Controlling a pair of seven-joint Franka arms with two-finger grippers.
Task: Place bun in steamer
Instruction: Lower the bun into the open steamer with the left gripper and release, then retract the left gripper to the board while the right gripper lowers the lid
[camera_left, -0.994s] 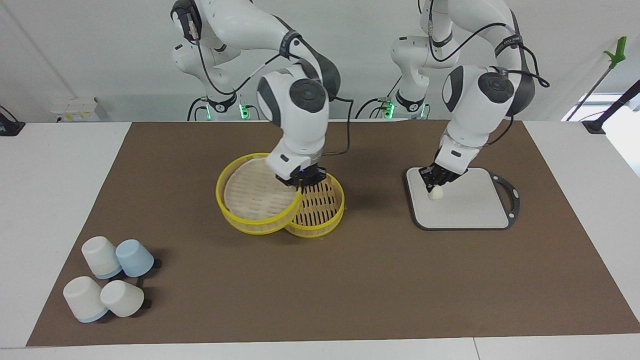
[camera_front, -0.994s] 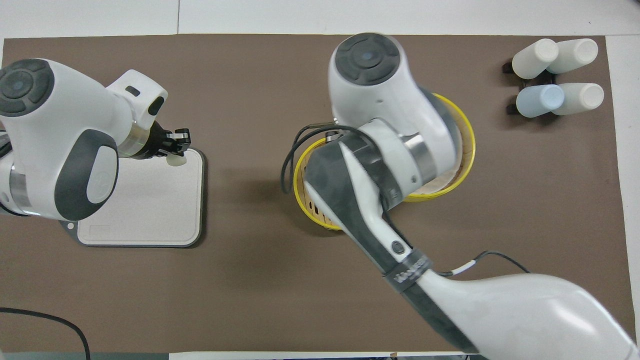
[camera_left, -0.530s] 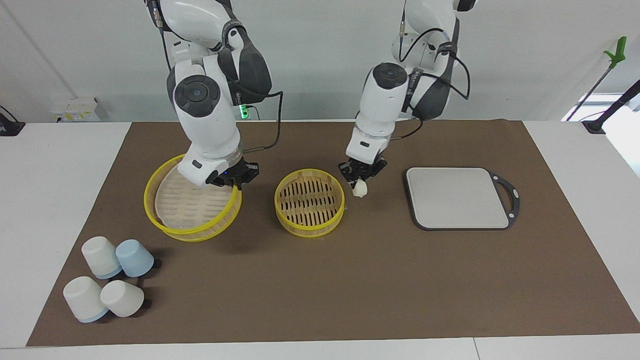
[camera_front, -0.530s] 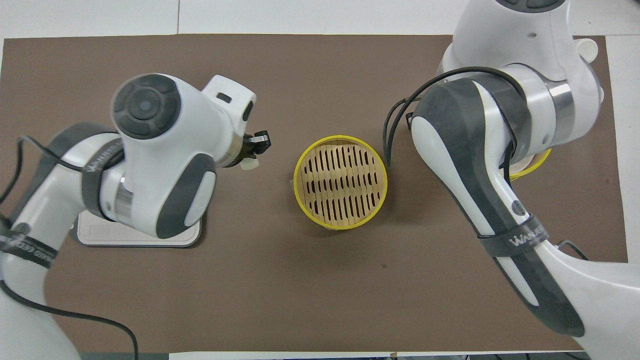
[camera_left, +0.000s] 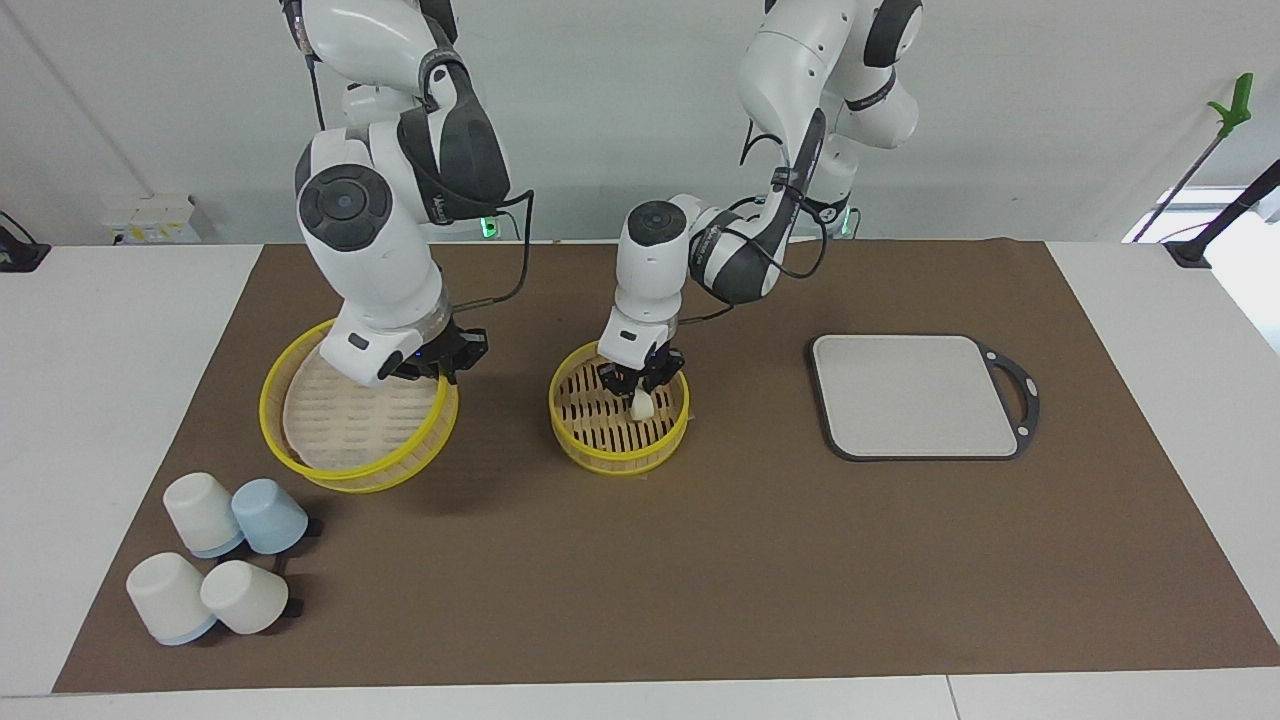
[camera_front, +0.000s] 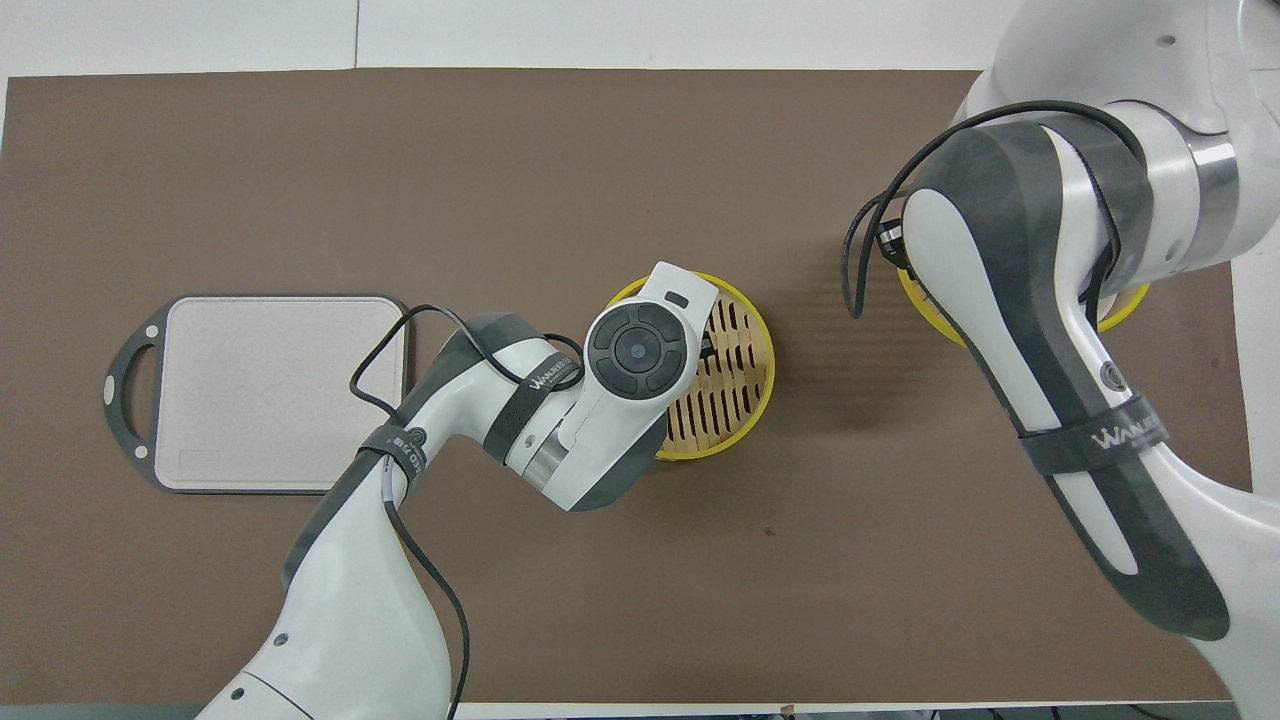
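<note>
Inside the steamer (camera_left: 618, 440) rim, left gripper (camera_left: 640, 390) clamping bun (camera_left: 642, 405), right gripper (camera_left: 432, 362) pinching lifted tier (camera_left: 345, 470).

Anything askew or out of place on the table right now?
All four cups near the right arm's end are tipped upside down. The steamer's top tier hangs tilted in the right gripper, off the base, where the left gripper holds the bun.

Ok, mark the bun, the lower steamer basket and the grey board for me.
bun (camera_left: 642, 404), facing view: its pale body below the left gripper (camera_left: 639, 384).
lower steamer basket (camera_left: 618, 455), facing view: yellow rim farthest from the robots.
grey board (camera_left: 920, 395), facing view: middle of its flat surface.
</note>
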